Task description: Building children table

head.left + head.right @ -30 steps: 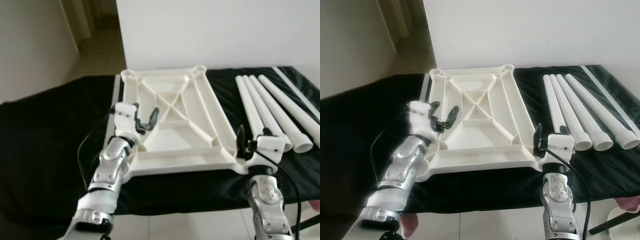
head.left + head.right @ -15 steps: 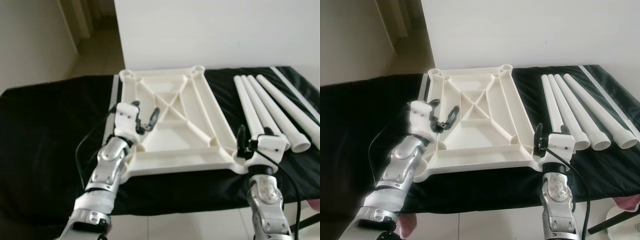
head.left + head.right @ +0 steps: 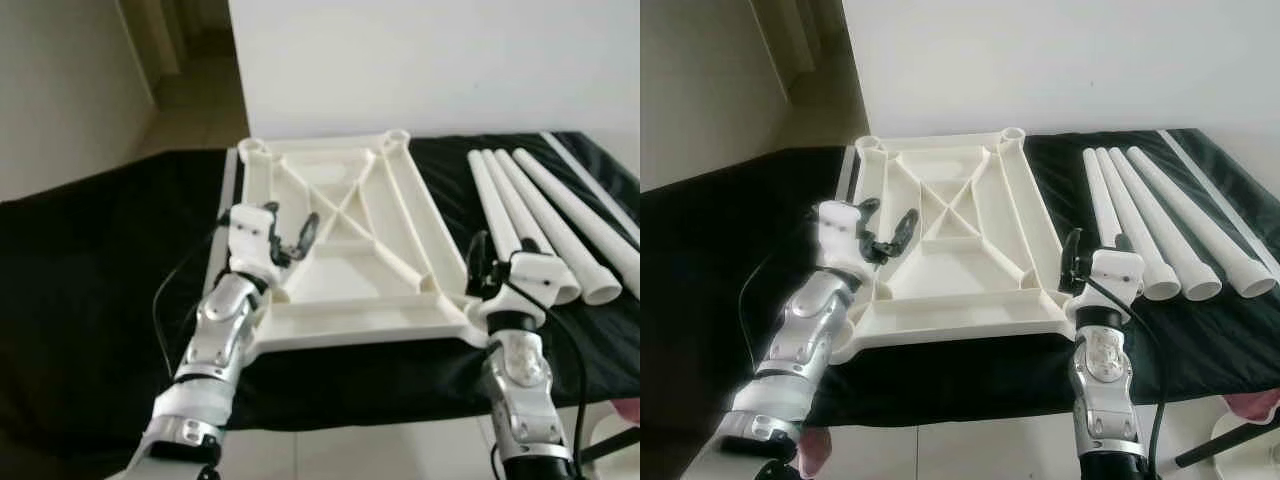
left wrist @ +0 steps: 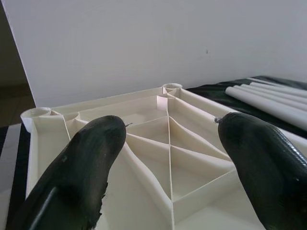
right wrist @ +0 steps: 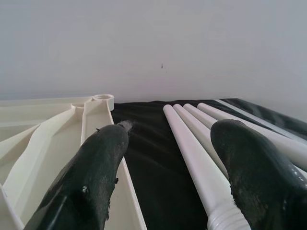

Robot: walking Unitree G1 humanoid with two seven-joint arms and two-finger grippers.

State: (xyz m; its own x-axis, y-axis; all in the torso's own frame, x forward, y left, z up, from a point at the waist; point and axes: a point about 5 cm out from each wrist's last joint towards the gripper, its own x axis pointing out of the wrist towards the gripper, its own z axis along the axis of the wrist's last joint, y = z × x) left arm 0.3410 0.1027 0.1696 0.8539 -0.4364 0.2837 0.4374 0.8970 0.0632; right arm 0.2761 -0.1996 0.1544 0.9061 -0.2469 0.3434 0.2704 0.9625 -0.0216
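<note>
You are looking down at a black cloth (image 3: 720,230) covering the work surface, which runs up to a white wall (image 3: 1040,60); to your left a beige wall (image 3: 60,90) borders a tiled corridor floor (image 3: 195,95), and pale floor tiles show below the cloth's near edge. The white table top (image 3: 950,250) lies underside up in the middle of the cloth, its ribs and corner sockets exposed. Four white legs (image 3: 1140,225) lie side by side on the cloth to its right, with a thin white strip (image 3: 1215,205) beyond them. Your left gripper (image 3: 885,232) hovers over the top's left rim, fingers spread apart and gripping nothing. Your right gripper (image 3: 492,262) sits at the near right corner, between the top and the nearest leg, fingers also parted and empty.
</note>
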